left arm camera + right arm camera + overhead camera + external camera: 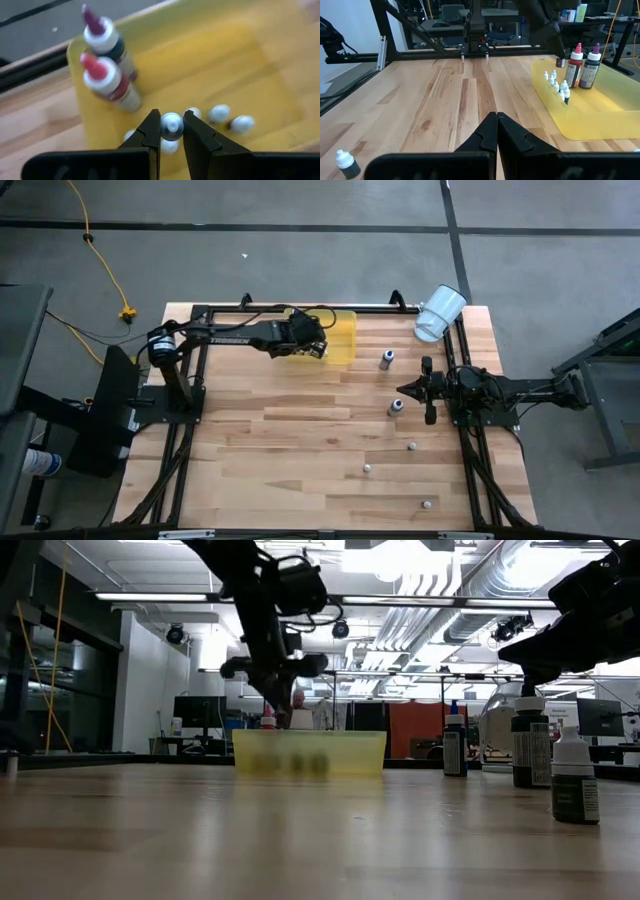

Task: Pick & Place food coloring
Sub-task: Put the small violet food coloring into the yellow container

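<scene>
Yellow and translucent, the rectangular tray [343, 345] sits at the far side of the wooden table [280, 450], and everything else is placed against it. Over the tray's left half hangs the left gripper [171, 131], its fingers narrowed on a small white-capped food coloring bottle [171, 125] held above the tray floor. Below it, inside the tray, stand two taller bottles, one with a red tip [107, 82] and one with a purple tip [105, 42], close together near a tray wall, with several small pale-capped bottles [220, 113] on the floor beside them. Right of the tray, loose dark bottles stand on the bare wood, one near it [387, 359] and another farther toward the front [396, 407]; smaller ones [412, 446] lie scattered well away toward the near edge. Beyond the tray's right end a light blue plastic cup [440, 312] lies tipped at the far corner. Farthest right, well apart from the tray, the right gripper [496, 131] waits over the wood with its fingers pressed together, holding nothing.
</scene>
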`<state>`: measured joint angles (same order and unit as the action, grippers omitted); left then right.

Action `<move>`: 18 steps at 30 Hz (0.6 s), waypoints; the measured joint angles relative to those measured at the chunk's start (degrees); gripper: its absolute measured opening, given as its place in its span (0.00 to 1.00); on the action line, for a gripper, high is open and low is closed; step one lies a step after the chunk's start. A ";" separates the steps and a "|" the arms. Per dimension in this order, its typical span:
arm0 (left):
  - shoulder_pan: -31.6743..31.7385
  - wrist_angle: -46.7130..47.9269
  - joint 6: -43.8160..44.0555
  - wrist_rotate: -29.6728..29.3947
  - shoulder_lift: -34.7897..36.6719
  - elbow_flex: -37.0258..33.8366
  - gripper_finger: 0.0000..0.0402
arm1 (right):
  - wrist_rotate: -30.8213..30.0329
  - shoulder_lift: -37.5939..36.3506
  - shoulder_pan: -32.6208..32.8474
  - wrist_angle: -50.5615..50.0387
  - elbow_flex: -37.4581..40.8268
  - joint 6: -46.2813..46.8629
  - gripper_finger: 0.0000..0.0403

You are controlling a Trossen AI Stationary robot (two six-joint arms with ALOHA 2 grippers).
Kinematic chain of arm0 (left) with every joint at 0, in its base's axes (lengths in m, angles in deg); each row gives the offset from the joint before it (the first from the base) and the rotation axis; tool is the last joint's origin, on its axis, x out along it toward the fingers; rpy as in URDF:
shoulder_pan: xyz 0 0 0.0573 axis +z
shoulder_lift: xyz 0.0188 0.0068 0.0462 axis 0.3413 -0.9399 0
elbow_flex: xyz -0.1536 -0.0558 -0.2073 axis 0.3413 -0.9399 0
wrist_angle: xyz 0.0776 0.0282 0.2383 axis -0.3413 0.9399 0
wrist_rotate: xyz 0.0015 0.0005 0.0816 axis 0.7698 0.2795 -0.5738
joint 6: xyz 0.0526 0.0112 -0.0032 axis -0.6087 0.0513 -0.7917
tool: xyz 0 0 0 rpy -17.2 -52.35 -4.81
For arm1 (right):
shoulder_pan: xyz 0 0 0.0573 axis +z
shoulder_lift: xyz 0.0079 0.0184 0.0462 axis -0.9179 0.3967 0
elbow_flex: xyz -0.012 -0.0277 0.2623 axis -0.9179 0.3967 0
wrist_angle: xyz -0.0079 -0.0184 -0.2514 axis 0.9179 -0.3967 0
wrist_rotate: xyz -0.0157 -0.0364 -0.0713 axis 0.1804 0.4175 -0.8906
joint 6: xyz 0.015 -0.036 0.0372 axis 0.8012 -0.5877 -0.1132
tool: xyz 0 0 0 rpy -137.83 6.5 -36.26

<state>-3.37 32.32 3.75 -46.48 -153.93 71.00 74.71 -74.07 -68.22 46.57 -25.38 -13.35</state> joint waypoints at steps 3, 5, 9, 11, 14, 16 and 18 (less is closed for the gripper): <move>0.44 -1.33 0.26 0.68 -1.42 0.08 0.10 | 0.00 -0.01 -0.01 0.04 0.00 0.00 0.00; 1.13 -0.93 0.65 0.99 -2.01 0.00 0.10 | 0.03 0.04 0.00 0.01 -0.01 0.00 0.00; 2.01 -1.59 3.39 1.06 -3.27 -0.01 0.10 | 0.02 0.02 -0.01 0.02 0.00 0.00 0.00; 2.56 -1.82 5.11 1.35 -3.70 -0.01 0.10 | 0.02 0.02 -0.01 0.02 0.01 0.00 0.00; 3.45 -1.65 6.00 2.04 -3.94 -0.01 0.10 | 0.02 0.02 -0.01 0.02 0.01 0.00 0.00; 3.69 -1.94 6.26 2.13 -3.95 -0.12 0.10 | 0.02 0.02 -0.01 0.02 0.01 0.00 0.00; 3.74 -2.89 7.21 2.17 -4.64 -0.55 0.10 | 0.04 0.02 0.01 0.02 0.01 0.00 0.00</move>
<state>0.37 29.43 10.96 -44.31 -158.57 70.45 74.75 -74.05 -68.22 46.59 -25.37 -13.35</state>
